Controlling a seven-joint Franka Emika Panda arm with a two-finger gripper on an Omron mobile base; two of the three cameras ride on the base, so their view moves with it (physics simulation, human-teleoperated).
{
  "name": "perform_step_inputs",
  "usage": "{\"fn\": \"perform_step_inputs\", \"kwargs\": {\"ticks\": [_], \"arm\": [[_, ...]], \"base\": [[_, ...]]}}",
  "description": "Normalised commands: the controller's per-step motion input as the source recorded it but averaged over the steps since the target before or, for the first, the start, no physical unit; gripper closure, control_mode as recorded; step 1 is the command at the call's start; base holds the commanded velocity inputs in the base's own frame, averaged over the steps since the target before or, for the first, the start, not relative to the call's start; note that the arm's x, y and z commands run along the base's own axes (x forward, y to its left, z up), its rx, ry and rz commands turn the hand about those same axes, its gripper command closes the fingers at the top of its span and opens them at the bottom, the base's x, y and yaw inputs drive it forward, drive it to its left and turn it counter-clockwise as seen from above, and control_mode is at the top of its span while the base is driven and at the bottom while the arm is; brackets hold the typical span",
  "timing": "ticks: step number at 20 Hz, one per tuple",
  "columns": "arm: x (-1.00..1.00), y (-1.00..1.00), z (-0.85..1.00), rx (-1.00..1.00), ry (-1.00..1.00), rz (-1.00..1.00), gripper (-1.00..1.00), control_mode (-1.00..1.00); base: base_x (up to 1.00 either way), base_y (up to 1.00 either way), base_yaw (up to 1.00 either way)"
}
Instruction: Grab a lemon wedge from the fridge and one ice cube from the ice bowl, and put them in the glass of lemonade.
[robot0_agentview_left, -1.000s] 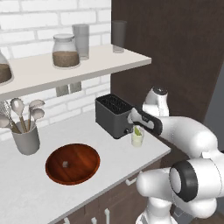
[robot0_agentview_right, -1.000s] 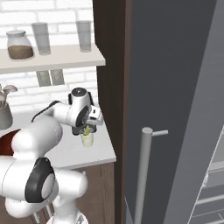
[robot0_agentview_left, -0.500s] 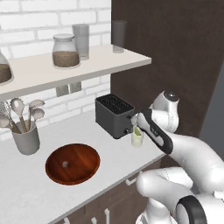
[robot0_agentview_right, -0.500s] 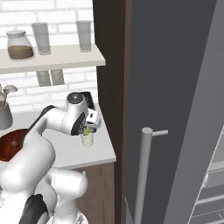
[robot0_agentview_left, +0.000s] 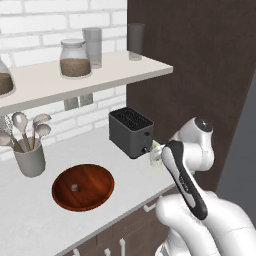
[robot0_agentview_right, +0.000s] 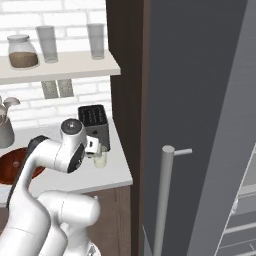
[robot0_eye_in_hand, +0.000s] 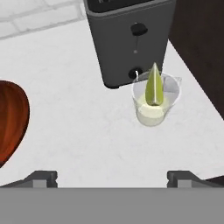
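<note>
The glass of lemonade (robot0_eye_in_hand: 153, 105) stands on the white counter just in front of the toaster, and the lemon wedge (robot0_eye_in_hand: 153, 85) stands point-up inside it. My gripper (robot0_eye_in_hand: 112, 177) hovers above and short of the glass, open, its tips wide apart with nothing between them. From the right base view my hand (robot0_agentview_right: 92, 145) sits just above and left of the glass (robot0_agentview_right: 100, 159). The reddish-brown ice bowl (robot0_agentview_left: 83, 186) lies further left on the counter, with a tiny pale ice cube (robot0_agentview_left: 75, 188) in it. The grey fridge (robot0_agentview_right: 200, 100) rises on the right.
A dark toaster (robot0_agentview_left: 131, 132) stands right behind the glass. A grey utensil cup (robot0_agentview_left: 29, 159) sits at the far left. Overhead runs a shelf (robot0_agentview_left: 100, 75) with a jar and tall glasses. The fridge's bar handle (robot0_agentview_right: 162, 200) juts out near the counter's right edge.
My arm has swung round and the hand has drawn back a little from the glass. The jaws have stayed open, and the wedge stays in the glass.
</note>
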Motion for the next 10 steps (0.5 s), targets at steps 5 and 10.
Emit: {"fn": "perform_step_inputs", "kwargs": {"ticks": [5, 10], "arm": [[-0.50, 0.64, 0.09, 0.00, -0.01, 0.15, -1.00, -1.00], [-0.26, 0.67, 0.32, 0.00, 0.00, 0.06, -1.00, -1.00]], "base": [[0.00, 0.00, 0.00], [0.00, 0.00, 0.00]]}}
